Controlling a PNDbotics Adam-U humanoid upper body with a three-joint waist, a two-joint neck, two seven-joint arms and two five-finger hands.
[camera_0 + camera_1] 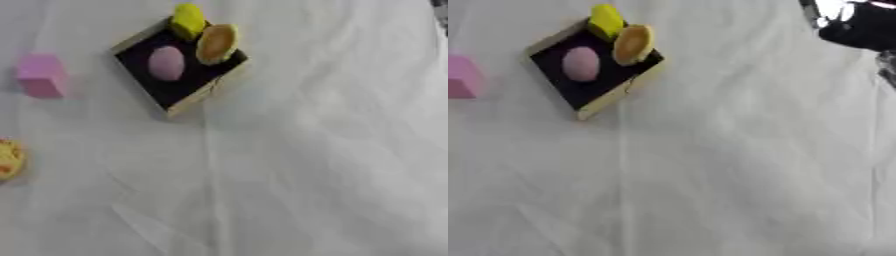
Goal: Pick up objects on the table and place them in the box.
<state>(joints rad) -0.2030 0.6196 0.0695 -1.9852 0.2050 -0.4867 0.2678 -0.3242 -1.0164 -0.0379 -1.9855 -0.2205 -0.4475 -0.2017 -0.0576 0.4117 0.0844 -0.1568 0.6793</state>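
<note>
- The box (179, 67) sits turned like a diamond at the tabletop's (306, 175) upper left, with wide open cloth to its right and below.
- Inside: a pink egg shape (166, 63), upright; a tan oval (216, 44) and a yellow piece (187, 21) at the rim.
- A pink block (41, 75) and an orange-speckled round thing (9, 159) lie left.
- A dark robot part (859, 25) shows at the upper right; whether its fingers are apart cannot be told.

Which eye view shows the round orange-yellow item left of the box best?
Left eye view: the round orange-yellow item sits at its left edge, partly cropped, on the white cloth, well apart from the shallow wooden box. The right eye view does not show it.
</note>
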